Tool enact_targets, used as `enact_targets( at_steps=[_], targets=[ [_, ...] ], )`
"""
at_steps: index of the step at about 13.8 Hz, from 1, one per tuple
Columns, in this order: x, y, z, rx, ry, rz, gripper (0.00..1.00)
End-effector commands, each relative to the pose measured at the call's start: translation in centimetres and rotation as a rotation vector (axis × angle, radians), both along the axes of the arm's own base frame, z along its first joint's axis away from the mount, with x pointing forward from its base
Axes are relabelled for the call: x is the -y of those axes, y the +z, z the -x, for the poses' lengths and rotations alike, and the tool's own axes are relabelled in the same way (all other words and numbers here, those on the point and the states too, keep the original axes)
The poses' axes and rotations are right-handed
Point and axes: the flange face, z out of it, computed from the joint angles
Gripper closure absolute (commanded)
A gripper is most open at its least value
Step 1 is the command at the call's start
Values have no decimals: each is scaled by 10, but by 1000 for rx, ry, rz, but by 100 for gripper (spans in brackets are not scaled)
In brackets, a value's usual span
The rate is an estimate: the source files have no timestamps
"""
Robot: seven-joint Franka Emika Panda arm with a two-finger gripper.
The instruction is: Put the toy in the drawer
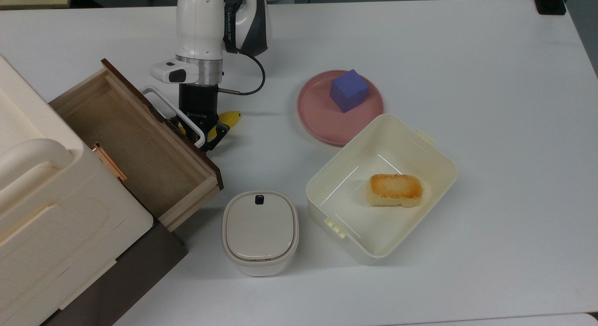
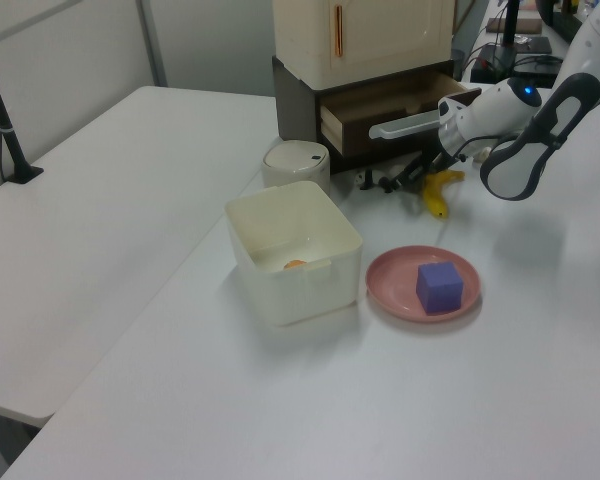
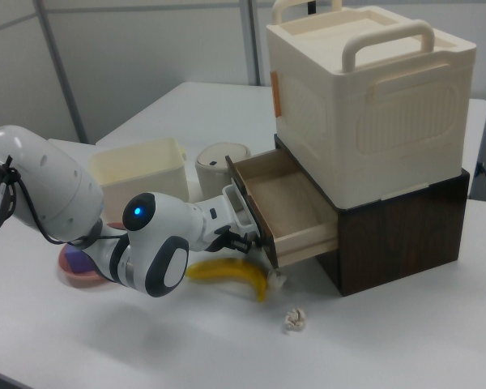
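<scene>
White toy [image 3: 294,319] apart from fingers [image 1: 209,141].

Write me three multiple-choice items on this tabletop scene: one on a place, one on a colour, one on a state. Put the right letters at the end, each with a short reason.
1. Where does the purple cube sit?
A. on a blue tray
B. on the pink plate
C. on a stack of books

2. What colour is the loop handle on the drawer?
A. white
B. red
C. green

3. In what state is the drawer?
A. pushed fully shut
B. lifted out and turned upside down
C. pulled open

Answers:
1. B, since the top view shows the cube resting on the plate's far side.
2. A, since the loop stands out white against the dark brown front panel.
3. C, since its light-wood floor lies bare to the top view.
</scene>
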Motion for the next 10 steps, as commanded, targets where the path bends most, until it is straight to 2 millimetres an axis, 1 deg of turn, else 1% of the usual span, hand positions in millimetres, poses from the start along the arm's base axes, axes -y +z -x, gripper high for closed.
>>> enact_targets(
  at_steps=[1, 2, 3, 4, 5, 6, 8, 10],
  targets=[
    [0, 4, 0, 17, 22, 20, 73],
    [0, 4, 0, 17, 22, 20, 58],
    [0, 5, 0, 16, 31, 29, 40],
    [-2, 6, 0, 15, 50, 47, 30],
    [-1, 9, 0, 20, 55, 53, 27],
    [-1, 12, 0, 23, 62, 63, 27],
    [6, 11, 0, 20, 65, 81, 27],
    [7, 11, 0, 20, 65, 83, 27]
  ],
)
